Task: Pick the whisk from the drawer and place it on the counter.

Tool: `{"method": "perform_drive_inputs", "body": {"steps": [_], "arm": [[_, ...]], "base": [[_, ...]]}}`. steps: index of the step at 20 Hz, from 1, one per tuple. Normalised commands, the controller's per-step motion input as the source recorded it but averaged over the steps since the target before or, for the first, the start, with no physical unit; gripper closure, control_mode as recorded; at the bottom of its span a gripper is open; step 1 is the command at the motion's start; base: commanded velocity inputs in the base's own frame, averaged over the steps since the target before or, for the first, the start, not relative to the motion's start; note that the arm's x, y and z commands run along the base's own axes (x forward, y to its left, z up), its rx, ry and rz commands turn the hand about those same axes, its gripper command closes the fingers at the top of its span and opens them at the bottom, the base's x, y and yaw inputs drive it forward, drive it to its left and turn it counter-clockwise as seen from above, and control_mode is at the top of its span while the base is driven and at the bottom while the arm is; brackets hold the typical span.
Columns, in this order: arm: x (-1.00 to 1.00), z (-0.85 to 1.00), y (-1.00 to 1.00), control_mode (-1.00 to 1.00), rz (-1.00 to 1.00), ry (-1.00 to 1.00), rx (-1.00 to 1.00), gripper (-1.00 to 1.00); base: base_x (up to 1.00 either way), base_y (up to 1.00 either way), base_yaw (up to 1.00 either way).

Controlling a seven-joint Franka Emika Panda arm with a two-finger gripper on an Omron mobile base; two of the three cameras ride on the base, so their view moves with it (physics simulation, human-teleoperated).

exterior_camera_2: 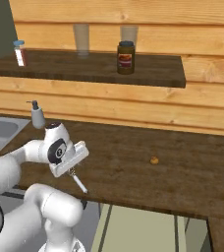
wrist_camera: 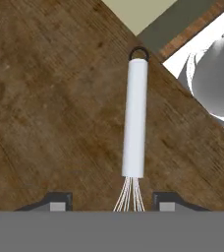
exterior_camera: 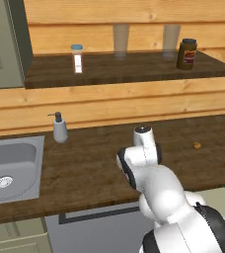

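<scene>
The whisk (wrist_camera: 135, 123) lies along the dark wood counter (wrist_camera: 45, 98), its white-silver handle pointing at the front edge and its ring end almost over it. Its thin wires run back between my gripper's (wrist_camera: 112, 201) two fingertips, which stand wide apart and clear of the wires, so the gripper is open. From the right base view, the gripper (exterior_camera_2: 70, 171) hangs tilted just over the counter (exterior_camera_2: 133, 147) near its front edge, with the whisk (exterior_camera_2: 79, 184) slanting out below it. The pale sage drawer (exterior_camera_2: 138, 229) stands pulled out under the counter edge.
A steel sink (exterior_camera: 11, 168) is set into the counter at the left, with a soap dispenser (exterior_camera: 60, 128) just right of its back corner. A small brown lump (exterior_camera_2: 154, 160) sits on the counter to the right. A higher shelf (exterior_camera_2: 84, 66) carries a dark jar (exterior_camera_2: 126, 57) and a small bottle (exterior_camera_2: 19, 53).
</scene>
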Motion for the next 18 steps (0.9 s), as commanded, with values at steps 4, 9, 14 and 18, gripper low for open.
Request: {"method": "perform_drive_inputs", "body": {"steps": [4, 9, 14, 18], "arm": [[0.47, 0.80, 0.19, -1.00, -0.05, 0.00, -0.02, -1.00], [-0.41, 1.00, 0.02, -1.00, -0.08, -0.03, 0.01, -1.00], [-1.00, 0.98, -0.17, -1.00, -0.02, -0.46, 0.01, -1.00], [-1.00, 0.76, -0.34, -1.00, 0.00, -0.66, 0.01, -1.00]], "base": [[0.00, 0.00, 0.00], [0.00, 0.00, 0.00], [0.00, 0.00, 0.00], [0.00, 0.00, 0.00]]}}
